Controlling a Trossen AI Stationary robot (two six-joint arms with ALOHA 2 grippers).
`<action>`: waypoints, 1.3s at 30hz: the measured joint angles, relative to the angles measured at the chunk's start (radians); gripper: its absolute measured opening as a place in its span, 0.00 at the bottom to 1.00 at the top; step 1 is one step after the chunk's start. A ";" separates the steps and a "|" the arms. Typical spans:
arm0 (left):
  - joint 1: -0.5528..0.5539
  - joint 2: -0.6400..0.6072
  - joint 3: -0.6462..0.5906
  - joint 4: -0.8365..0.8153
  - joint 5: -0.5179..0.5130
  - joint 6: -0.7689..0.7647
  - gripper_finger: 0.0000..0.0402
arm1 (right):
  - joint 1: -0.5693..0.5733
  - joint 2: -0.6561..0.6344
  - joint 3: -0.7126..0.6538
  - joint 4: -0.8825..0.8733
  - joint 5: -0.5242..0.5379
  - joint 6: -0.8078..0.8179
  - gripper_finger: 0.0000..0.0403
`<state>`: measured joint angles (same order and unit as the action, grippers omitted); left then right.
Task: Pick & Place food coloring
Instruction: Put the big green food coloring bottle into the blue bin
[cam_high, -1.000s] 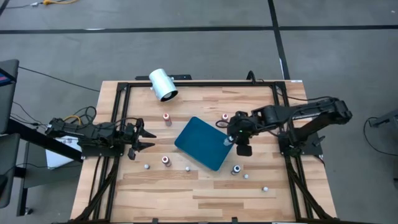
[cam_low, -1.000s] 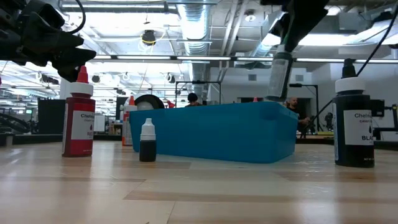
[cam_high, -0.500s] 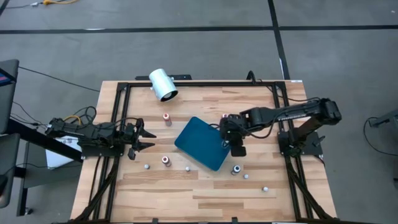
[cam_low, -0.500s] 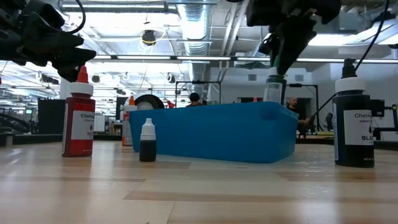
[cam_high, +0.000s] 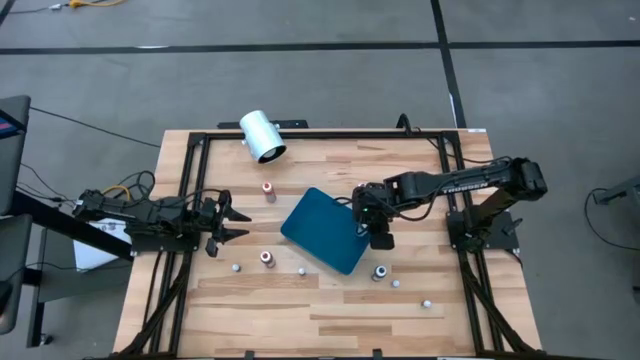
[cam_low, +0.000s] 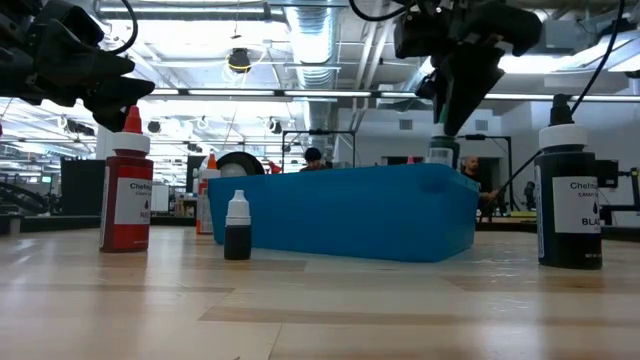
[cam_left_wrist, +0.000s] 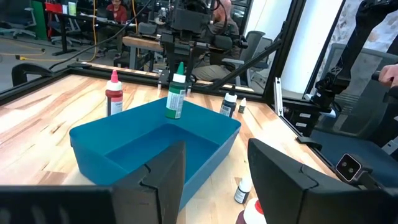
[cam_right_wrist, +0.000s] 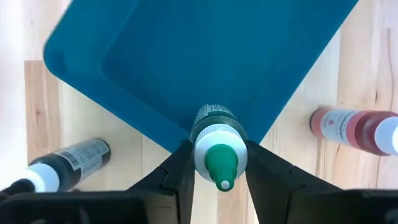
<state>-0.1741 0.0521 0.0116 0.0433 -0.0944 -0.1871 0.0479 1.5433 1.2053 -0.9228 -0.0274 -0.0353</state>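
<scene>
Though a blur from above, right jaws clamped on green-capped bottle (cam_right_wrist: 216, 149) over tray (cam_right_wrist: 186, 56); left jaws agape.

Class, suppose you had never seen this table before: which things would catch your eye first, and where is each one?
First, the teal tray lying askew mid-table. Next, the right claw above the tray's right edge, shut on a green-capped bottle hanging over the tray. Then the big white cylinder lying at the table's far edge, with small bottles scattered around.

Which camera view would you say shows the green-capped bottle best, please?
The left wrist view: the green-capped bottle hangs upright over the teal tray. The right wrist view sees it end-on; low and high views mostly hide it.
</scene>
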 joint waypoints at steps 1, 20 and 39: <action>0.000 0.000 0.000 0.000 0.000 0.000 0.41 | 0.000 0.000 0.000 0.004 0.000 0.000 0.28; 0.000 0.002 0.000 -0.001 0.000 0.000 0.41 | -0.003 0.129 0.006 0.053 -0.026 0.001 0.28; 0.000 0.000 0.000 0.000 0.000 0.000 0.41 | 0.020 0.117 0.002 0.010 -0.023 0.061 0.28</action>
<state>-0.1741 0.0525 0.0116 0.0429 -0.0940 -0.1871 0.0677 1.6600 1.2068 -0.9125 -0.0499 0.0262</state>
